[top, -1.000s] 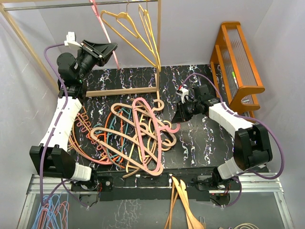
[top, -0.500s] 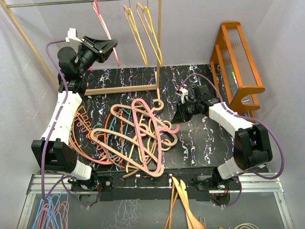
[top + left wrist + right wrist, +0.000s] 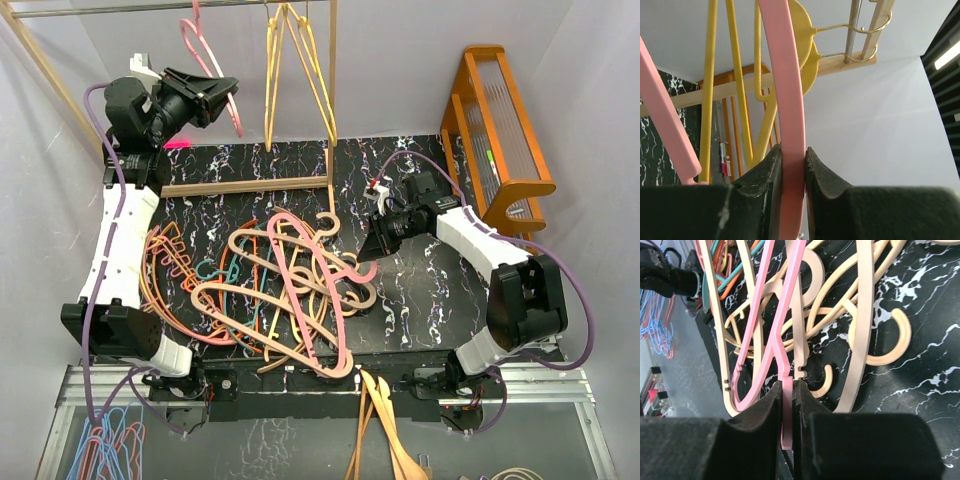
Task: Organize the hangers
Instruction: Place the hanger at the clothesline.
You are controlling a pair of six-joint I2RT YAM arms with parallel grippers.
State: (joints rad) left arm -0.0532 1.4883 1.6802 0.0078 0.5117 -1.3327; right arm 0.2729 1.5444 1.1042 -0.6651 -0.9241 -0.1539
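Clamps left gripper (image 3: 792, 155) on raised pink hanger (image 3: 785, 75), up beside yellow hangers (image 3: 801, 35) at rail (image 3: 855, 20); cannot tell whether hook is seated. Pinches right gripper (image 3: 788, 390) tight on hook end of second pink hanger (image 3: 787, 410), low on table (image 3: 420, 300), body threaded through pile (image 3: 250, 300). Risks dragging tangled tan neighbours along on any lift. Risks dropping raised one if letting go before hooking.

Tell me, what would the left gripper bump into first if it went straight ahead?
Probably the yellow hangers on the rail. The left gripper, shut on a pink hanger, points at them; how far off they hang is hard to judge.
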